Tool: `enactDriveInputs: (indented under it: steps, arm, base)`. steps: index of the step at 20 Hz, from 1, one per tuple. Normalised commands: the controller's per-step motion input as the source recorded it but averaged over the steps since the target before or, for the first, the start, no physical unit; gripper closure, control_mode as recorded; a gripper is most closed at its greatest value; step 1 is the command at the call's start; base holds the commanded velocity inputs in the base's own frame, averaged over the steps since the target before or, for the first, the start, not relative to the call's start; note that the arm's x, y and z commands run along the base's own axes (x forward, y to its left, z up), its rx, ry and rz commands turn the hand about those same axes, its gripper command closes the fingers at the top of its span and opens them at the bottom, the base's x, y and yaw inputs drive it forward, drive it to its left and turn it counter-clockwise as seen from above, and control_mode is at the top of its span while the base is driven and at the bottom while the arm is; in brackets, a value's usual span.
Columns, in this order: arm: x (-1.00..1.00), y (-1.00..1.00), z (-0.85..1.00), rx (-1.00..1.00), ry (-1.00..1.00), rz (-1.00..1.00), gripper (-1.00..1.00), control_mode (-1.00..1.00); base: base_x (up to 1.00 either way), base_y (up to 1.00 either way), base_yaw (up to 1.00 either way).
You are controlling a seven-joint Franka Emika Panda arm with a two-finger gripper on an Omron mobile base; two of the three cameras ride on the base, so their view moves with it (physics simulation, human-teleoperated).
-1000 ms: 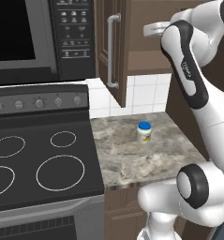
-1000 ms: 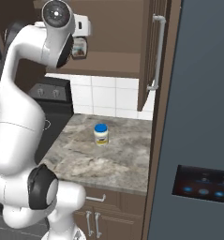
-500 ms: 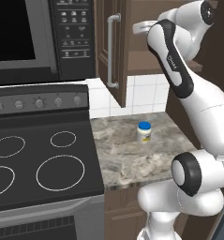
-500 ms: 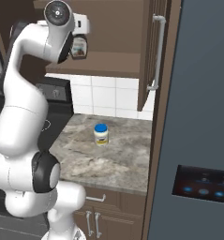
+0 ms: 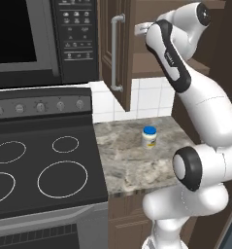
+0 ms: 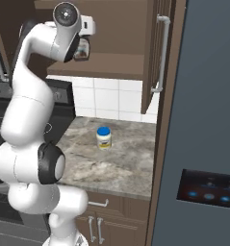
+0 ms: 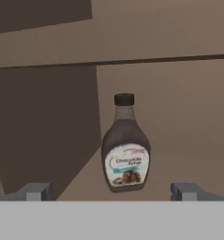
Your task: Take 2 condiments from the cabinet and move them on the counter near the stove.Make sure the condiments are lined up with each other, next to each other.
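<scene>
The dark brown syrup bottle (image 7: 125, 147) with a dark cap stands upright on the cabinet shelf (image 7: 188, 164), straight ahead of my gripper (image 7: 111, 192). The gripper is open, its fingertips (image 7: 36, 191) spread wide on either side of the bottle and still short of it. From the right base view my hand (image 6: 82, 47) is raised at the cabinet (image 6: 111, 65) opening, above the shelf. The white jar with the blue lid (image 5: 149, 137) (image 6: 103, 138) stands upright on the marbled counter (image 5: 129, 168) to the right of the stove (image 5: 40, 170).
The open cabinet door with its silver bar handle (image 5: 115, 53) hangs just left of my arm. A second door with a handle (image 6: 159, 53) is on the right, beside the tall grey fridge (image 6: 208, 120). The black microwave (image 5: 35, 39) sits above the stove.
My arm has stretched further up and in toward the cabinet shelf. The white jar has stayed where it was on the counter.
</scene>
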Motion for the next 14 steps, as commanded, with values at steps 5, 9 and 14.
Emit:
enactDriveInputs:
  steps: [5,9,14]
  arm:
    - [0.36,0.09,0.00,0.00,0.02,0.01,-1.00,-1.00]
    - [0.40,0.07,0.00,0.00,0.01,0.01,-1.00,-1.00]
    - [0.37,0.09,0.00,0.00,0.01,0.01,-1.00,-1.00]
  base:
    - [0.00,0.00,0.00]
    - [0.00,0.00,0.00]
    - [0.00,0.00,0.00]
